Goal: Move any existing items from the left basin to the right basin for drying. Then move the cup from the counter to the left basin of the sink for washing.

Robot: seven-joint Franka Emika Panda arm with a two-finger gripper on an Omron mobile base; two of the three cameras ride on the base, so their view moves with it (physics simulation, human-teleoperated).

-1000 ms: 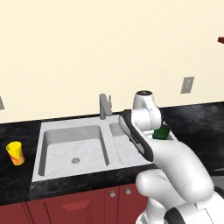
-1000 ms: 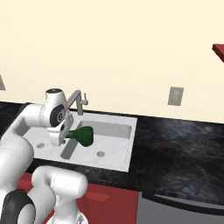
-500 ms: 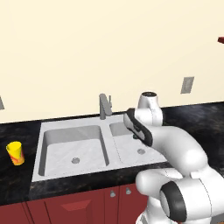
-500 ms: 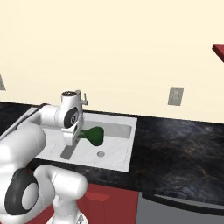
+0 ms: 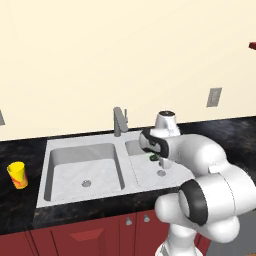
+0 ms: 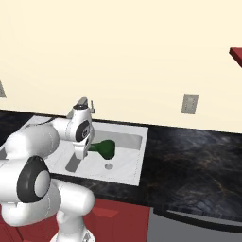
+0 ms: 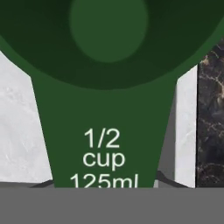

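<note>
Over the right basin [image 6: 124,158] the pincer [image 6: 90,147] is clenched on the handle of the scoop [image 6: 105,149], which it holds off the basin floor. Its round dark green head points away from the arm toward the basin's far side, above the drain [image 6: 109,166]. Seen along the hand, the handle [image 7: 104,144] fills the middle, lettered "1/2 cup 125ml", and widens into the hollow head at the top; pale steel shows on either side of it and a strip of black stone at the right edge. From the other side only a sliver of green [image 5: 154,157] peeks out under the white wrist.

Beside this bowl, across the divider, lies the left basin [image 5: 70,170], with its drain [image 5: 86,183] in the floor. A grey faucet [image 5: 119,121] stands upright behind the divider. Close beside the sink, on the black worktop [image 5: 15,155] at far left, the yellow cup [image 5: 17,175] stands upright, a red mark on its side.
</note>
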